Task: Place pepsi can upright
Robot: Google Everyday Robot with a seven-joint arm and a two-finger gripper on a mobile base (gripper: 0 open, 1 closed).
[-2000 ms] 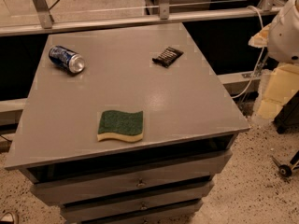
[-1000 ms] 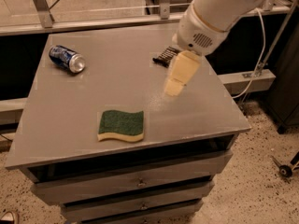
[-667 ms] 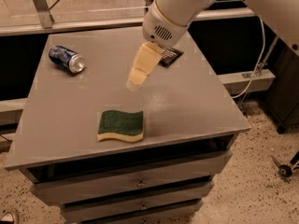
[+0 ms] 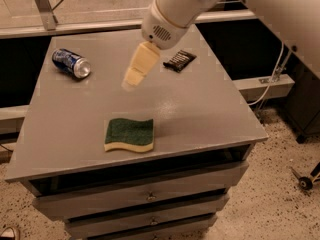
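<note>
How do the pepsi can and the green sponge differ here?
The pepsi can is blue, round, lying on its side at the far left; the green sponge is flat, near the front edge. Both rest on the table, apart from the gripper hovering above the middle.

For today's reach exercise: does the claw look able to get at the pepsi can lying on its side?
Probably yes: the claw hangs over the table, nothing standing between it and the pepsi can.
</note>
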